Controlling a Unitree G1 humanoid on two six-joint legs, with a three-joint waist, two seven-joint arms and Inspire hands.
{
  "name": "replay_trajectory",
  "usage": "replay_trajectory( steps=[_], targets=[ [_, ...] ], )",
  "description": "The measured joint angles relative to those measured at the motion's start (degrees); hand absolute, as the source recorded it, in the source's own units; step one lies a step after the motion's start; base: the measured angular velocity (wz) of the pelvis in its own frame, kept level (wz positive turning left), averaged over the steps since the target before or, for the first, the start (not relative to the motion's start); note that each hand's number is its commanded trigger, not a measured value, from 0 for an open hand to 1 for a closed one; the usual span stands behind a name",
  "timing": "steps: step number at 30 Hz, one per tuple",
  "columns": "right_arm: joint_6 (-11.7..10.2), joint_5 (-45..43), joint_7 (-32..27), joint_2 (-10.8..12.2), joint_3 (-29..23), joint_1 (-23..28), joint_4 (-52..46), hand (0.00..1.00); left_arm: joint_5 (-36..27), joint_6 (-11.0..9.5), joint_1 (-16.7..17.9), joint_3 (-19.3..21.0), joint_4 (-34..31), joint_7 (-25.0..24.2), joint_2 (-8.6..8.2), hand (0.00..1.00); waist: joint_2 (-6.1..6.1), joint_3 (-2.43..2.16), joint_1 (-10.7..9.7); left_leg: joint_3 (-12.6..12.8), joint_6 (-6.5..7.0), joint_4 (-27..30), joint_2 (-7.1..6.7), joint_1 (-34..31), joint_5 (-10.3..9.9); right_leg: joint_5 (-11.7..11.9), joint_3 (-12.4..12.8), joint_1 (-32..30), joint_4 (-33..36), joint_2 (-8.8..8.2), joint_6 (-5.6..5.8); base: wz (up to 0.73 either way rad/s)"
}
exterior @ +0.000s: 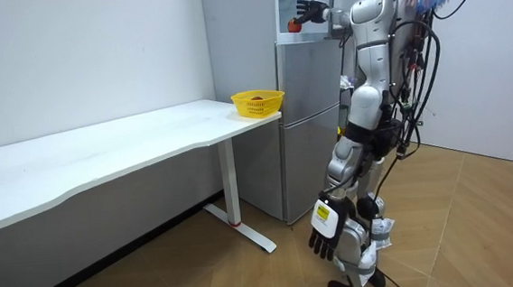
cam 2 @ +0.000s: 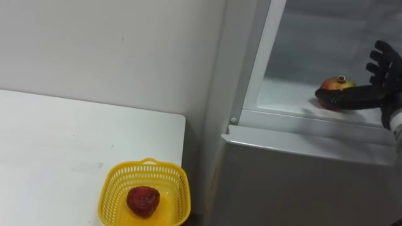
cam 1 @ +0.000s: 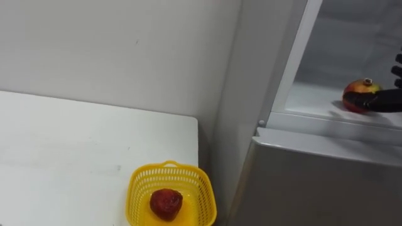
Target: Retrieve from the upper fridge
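1. Red and yellow, the pomegranate (cam 2: 333, 84) sits on the white shelf (cam 2: 282, 94) of the open upper compartment of the fridge (cam 2: 301, 169). It lies just left of the right hand's fingers (cam 2: 381, 63) and lower than their tips.
2. The right hand (cam 2: 367, 95) reaches into that compartment from the right. Its fingers are released, spread and pointing upward, closed round nothing.
3. The thumb stretches out leftward from the fingers and lies across the lower front of the pomegranate. Whether it presses on the fruit or only passes in front of it cannot be told.
4. Directly below the fingers, the fridge's lower door is closed.
5. Far down and to the left of the fingers, outside the fridge, a yellow basket (cam 2: 108, 188) stands on the white tabletop (cam 2: 63, 138), at the corner nearest the fridge. A red fruit (cam 2: 143, 199) lies inside it.
6. In the room view the robot stands upright facing the fridge with its right arm raised to the upper compartment. The left hand (exterior: 325, 236) hangs beside its leg, well below the right fingers, with its own fingers relaxed and holding nothing.
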Motion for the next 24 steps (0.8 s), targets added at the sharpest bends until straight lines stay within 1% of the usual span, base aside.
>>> replay_trajectory(
  steps=[6,9,14,16,20,24],
  targets=[
    [0.0,0.0,0.9,0.0,0.7,-0.2,2.3,0.0,0.1,-0.1,0.2,0.0,0.0,-0.1,0.23,0.0,0.22,0.14,0.1,0.0,0.0,-0.4,-0.02,-0.3,0.0,0.0,0.0,0.0,0.1,-0.02,0.01,0.0],
    [0.0,-0.1,1.8,0.0,0.7,-1.9,4.6,0.0,0.8,-0.1,0.9,0.0,0.0,-1.0,0.24,0.0,0.31,0.16,-0.1,0.0,0.01,-0.5,-0.05,-0.4,0.0,-0.1,0.0,-0.1,0.0,-0.02,0.01,0.0],
    [0.0,-0.2,2.3,-0.3,0.7,-3.4,5.7,0.0,2.3,0.0,1.7,0.1,0.0,-2.1,0.24,0.0,0.42,0.03,-0.1,0.0,-0.01,-0.4,-0.06,-0.4,0.0,-0.2,0.0,-0.2,0.0,-0.02,0.02,0.0],
    [0.0,-0.3,2.4,-0.3,0.7,-3.4,6.2,0.0,2.3,0.1,1.8,0.0,-0.1,-2.7,0.24,0.0,0.6,-0.27,0.1,-0.2,-0.01,-0.3,-0.1,-0.4,0.0,-0.2,-0.1,-0.1,-0.1,-0.03,0.05,0.02],
    [0.0,-0.3,2.9,-0.3,1.1,-3.4,6.5,0.0,2.3,0.0,1.7,0.0,-0.1,-3.8,0.31,0.0,1.01,-0.07,0.5,-0.3,-0.01,-0.2,-0.13,-0.3,0.0,-0.2,-0.1,0.0,-0.1,-0.08,0.06,0.0],
    [0.0,-0.2,3.3,-0.3,2.6,-3.4,8.7,0.0,2.2,0.0,1.6,0.0,0.0,-4.6,0.42,0.0,1.36,-0.15,1.1,-0.4,0.0,-0.4,-0.15,-0.3,0.0,-0.2,-0.2,0.0,-0.1,-0.08,0.06,0.0]
  ],
)
